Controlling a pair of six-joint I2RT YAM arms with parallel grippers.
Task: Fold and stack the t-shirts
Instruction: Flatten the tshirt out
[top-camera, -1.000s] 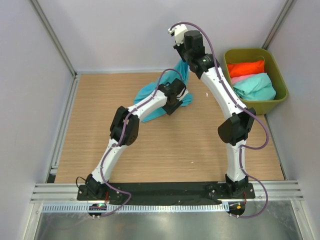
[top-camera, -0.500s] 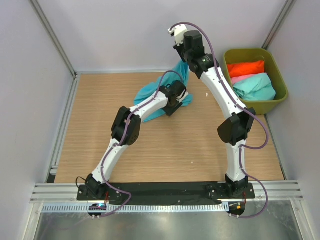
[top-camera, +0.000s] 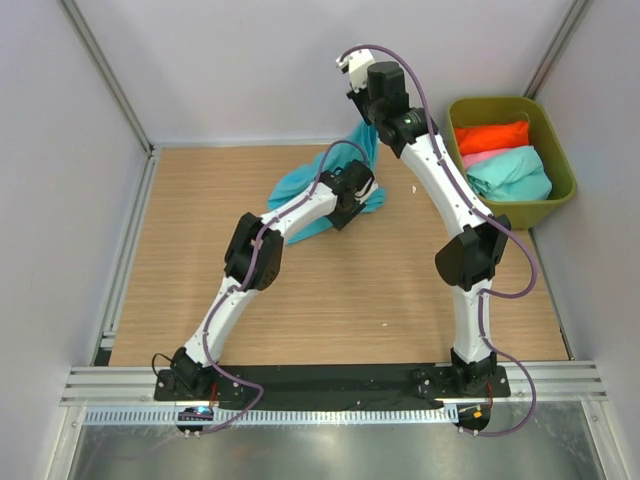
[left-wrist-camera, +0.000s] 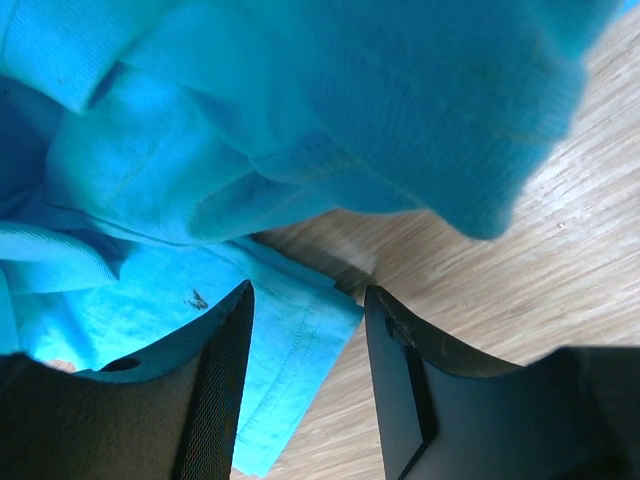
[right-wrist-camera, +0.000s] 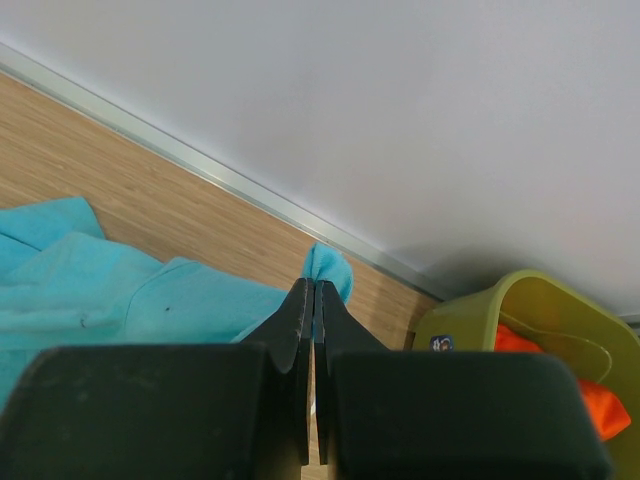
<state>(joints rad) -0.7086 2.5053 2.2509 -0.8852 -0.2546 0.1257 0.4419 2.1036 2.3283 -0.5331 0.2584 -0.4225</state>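
Observation:
The turquoise-blue t-shirt (top-camera: 300, 190) lies bunched on the far part of the wooden table (top-camera: 330, 300), one part lifted. My right gripper (right-wrist-camera: 315, 290) is shut on a fold of that shirt (right-wrist-camera: 120, 300) and holds it up near the back wall. My left gripper (left-wrist-camera: 308, 320) is open, low over the shirt's hem (left-wrist-camera: 290, 340), a corner of cloth between its fingers. In the top view the left gripper (top-camera: 350, 205) is at the shirt's right side. The orange-red (top-camera: 492, 136), pink (top-camera: 478, 157) and mint-green (top-camera: 510, 172) t-shirts lie in the bin.
The olive-green bin (top-camera: 560, 170) stands at the far right, also in the right wrist view (right-wrist-camera: 480, 310). Grey walls close in the back and both sides. A metal rail (top-camera: 130, 250) runs along the table's left edge.
My left gripper has shifted slightly right and forward at the shirt's edge. The right arm has barely moved.

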